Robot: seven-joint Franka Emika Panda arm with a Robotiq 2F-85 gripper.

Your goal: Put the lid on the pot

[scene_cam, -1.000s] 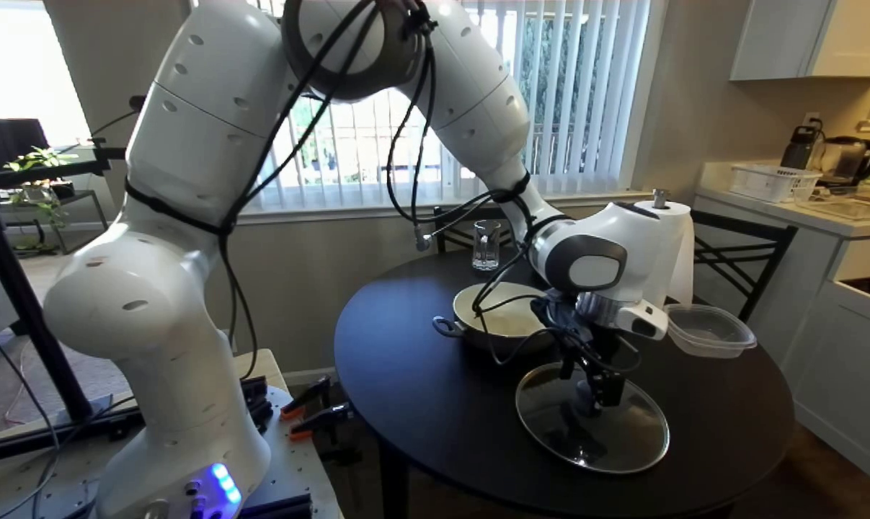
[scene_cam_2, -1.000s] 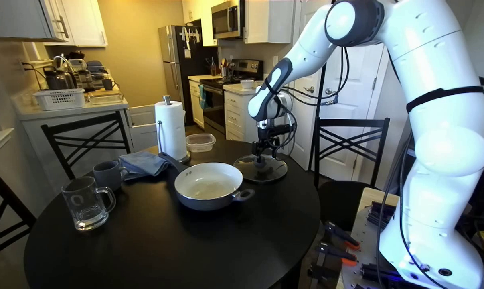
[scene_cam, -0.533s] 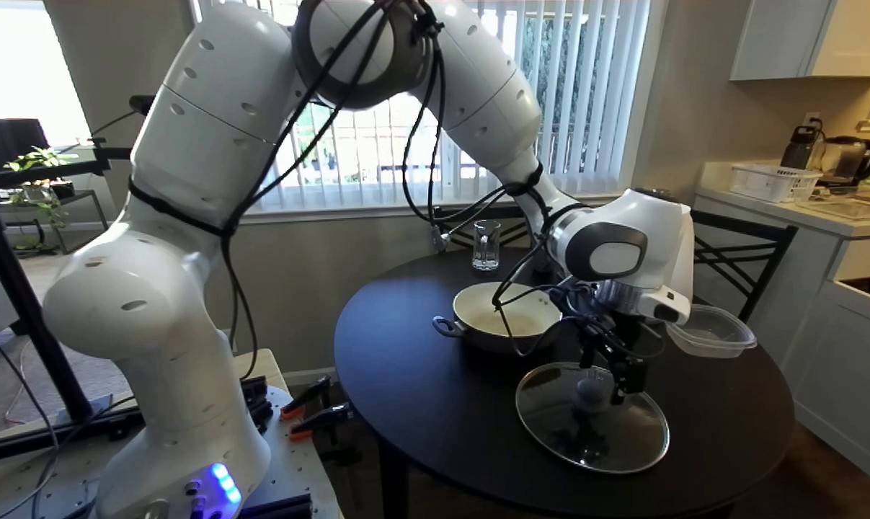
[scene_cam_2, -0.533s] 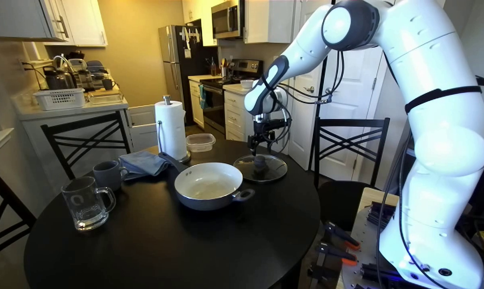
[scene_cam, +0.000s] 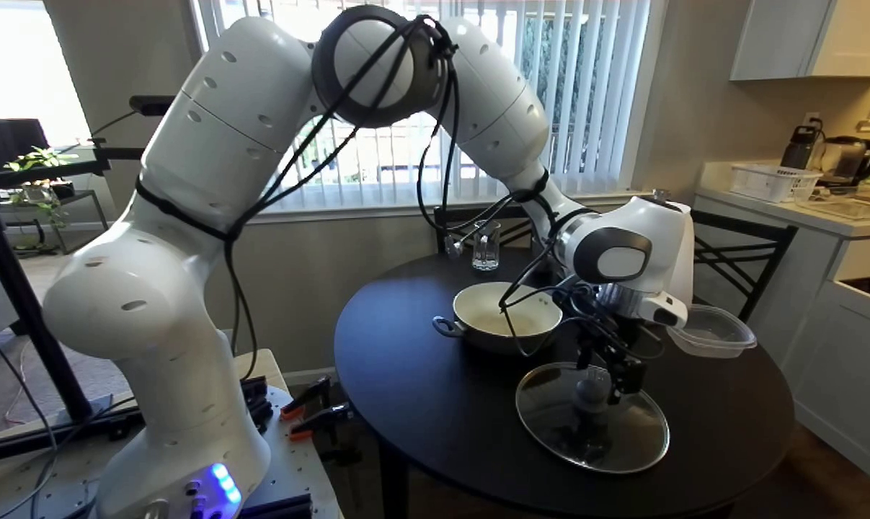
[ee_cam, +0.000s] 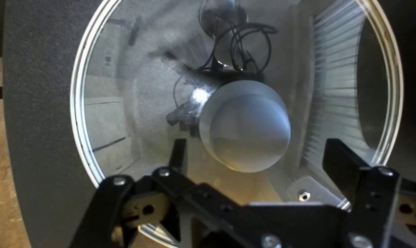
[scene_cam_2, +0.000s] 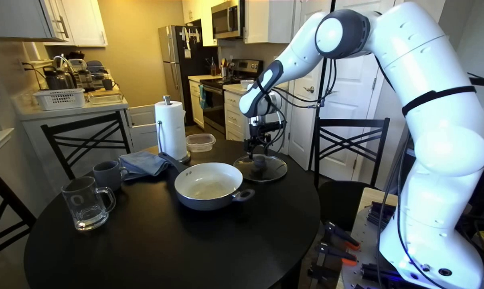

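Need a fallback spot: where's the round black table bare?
In an exterior view, the table is bare from the clear glass mug and round cream-lined pot toward the camera; also between round glass lid and clear plastic container. Crowded beyond that mug: grey mug, blue cloth, white paper roll.

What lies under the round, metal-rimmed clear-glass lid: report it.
Through the glass of the lid, the round black table shows. In the wrist view, reflections mask much of it, and the smooth round grey knob hides whatever lies directly beneath.
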